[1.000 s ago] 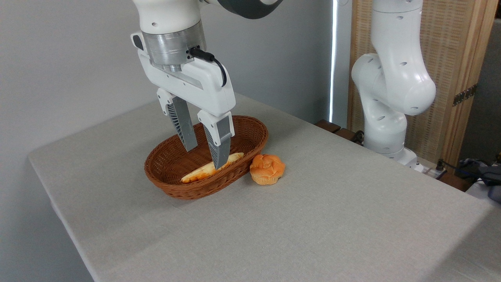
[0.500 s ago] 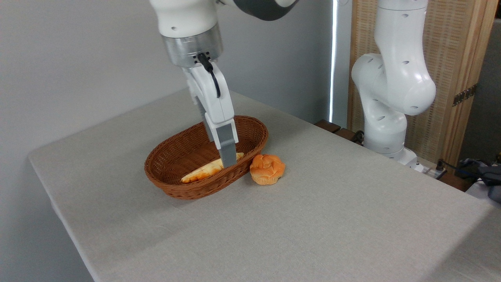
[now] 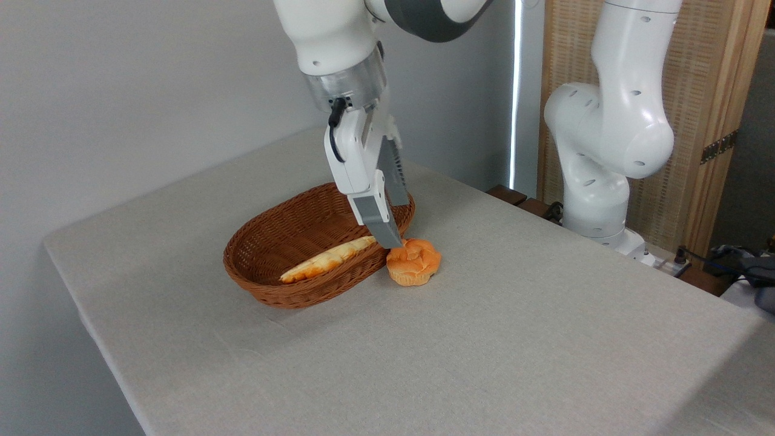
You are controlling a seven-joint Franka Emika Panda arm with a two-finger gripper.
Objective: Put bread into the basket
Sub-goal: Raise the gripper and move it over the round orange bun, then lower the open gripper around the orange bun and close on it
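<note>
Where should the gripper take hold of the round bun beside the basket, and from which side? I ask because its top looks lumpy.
Grip the bun across its rounded flanks, coming straight down from above. It sits upright on the table, knotted top up, so the sides are free. The basket rim sits close on its left, so one finger has to fit in there.

Bread [image 3: 414, 261]: on the table [image 3: 496, 339], just right of the basket, knotted top up.
Basket [image 3: 290, 242]: left of centre, holding a long pale loaf [image 3: 327, 259] along its near side.
Gripper [image 3: 396, 233]: over the basket's right end, fingers parted, near fingertip at the bread's upper left edge.
Arm base [image 3: 599, 181]: far right.
</note>
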